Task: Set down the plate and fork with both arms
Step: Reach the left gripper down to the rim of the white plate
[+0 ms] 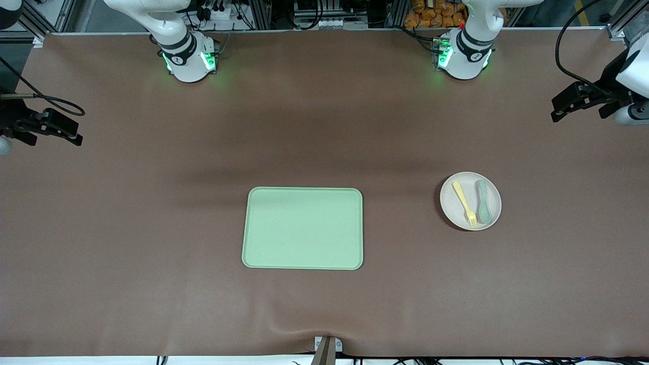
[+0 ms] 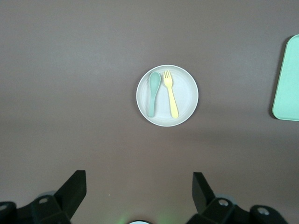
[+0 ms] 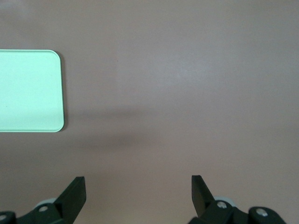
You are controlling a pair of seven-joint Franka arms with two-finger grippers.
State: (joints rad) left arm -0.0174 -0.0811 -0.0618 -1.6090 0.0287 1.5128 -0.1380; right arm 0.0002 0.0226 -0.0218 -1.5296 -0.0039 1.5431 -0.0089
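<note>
While both arms wait high at the ends of the surface (image 1: 152,167), you have the plate (image 1: 470,201) lying flat toward the left arm's end, well apart from the tray (image 1: 302,228). On the plate lie the fork (image 1: 465,203) and a spoon (image 1: 483,201), side by side and not quite parallel, each resting wholly inside the rim. The fork's tines point toward the front camera; so does the spoon's bowl. The fork sits on the tray's side of the spoon.

Left tool (image 2: 139,196): up in the air over bare surface at the left arm's end, fingers (image 2: 74,189) spread wide, nothing between them. From its wrist view you look down on the plate, with fork and spoon plainly visible, and one edge of the tray at the frame's border.

Right tool (image 3: 138,196): up in the air over bare surface at the right arm's end, fingers (image 3: 75,191) likewise spread wide and holding nothing. Its wrist view shows you a rounded corner of the tray and plain brown surface.

Tray: light green, rectangular, rounded corners, lying flat near the middle of the surface, nearer the front camera than both bases. Nothing rests on it.

Surface cover: brown, with a slight wrinkle at the edge nearest the front camera.
</note>
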